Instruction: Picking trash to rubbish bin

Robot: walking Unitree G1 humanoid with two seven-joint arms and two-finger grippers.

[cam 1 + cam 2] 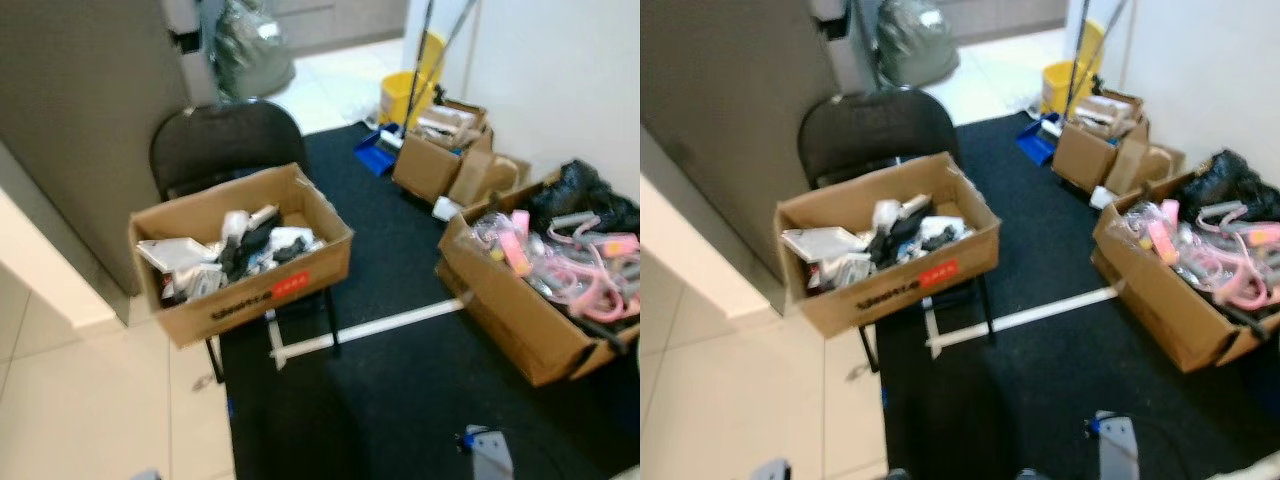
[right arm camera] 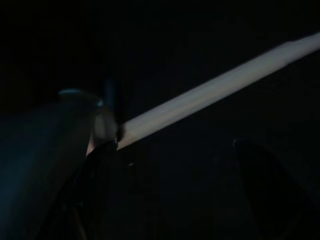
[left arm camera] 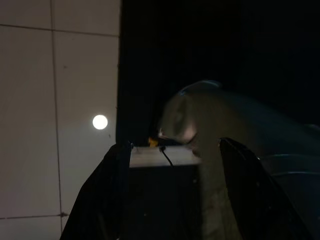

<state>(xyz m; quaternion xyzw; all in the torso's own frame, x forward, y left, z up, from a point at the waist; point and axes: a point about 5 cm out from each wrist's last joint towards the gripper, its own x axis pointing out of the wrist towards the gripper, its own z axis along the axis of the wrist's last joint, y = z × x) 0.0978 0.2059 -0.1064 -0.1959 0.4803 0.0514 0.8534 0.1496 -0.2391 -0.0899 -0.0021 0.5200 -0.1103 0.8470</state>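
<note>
Trash box (image 1: pixel 240 255) ahead of left pincer (image 3: pixel 170 155).

Black folding chair (image 1: pixel 225 140) stands at the edge of a black carpet (image 1: pixel 400 380), beside white floor tiles (image 1: pixel 90 400). White strip (image 1: pixel 385 325) lies across the carpet. Yellow mop bucket (image 1: pixel 405 97) and blue dustpan (image 1: pixel 376 150) sit near the far wall. A filled grey bag (image 1: pixel 250 50) rests beyond the chair.

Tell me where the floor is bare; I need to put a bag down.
Bare: black mat between the chair's box and the pink-filled box, crossed by a white strip; also pale tiles left of the chair. Crowded: along the right wall.
</note>
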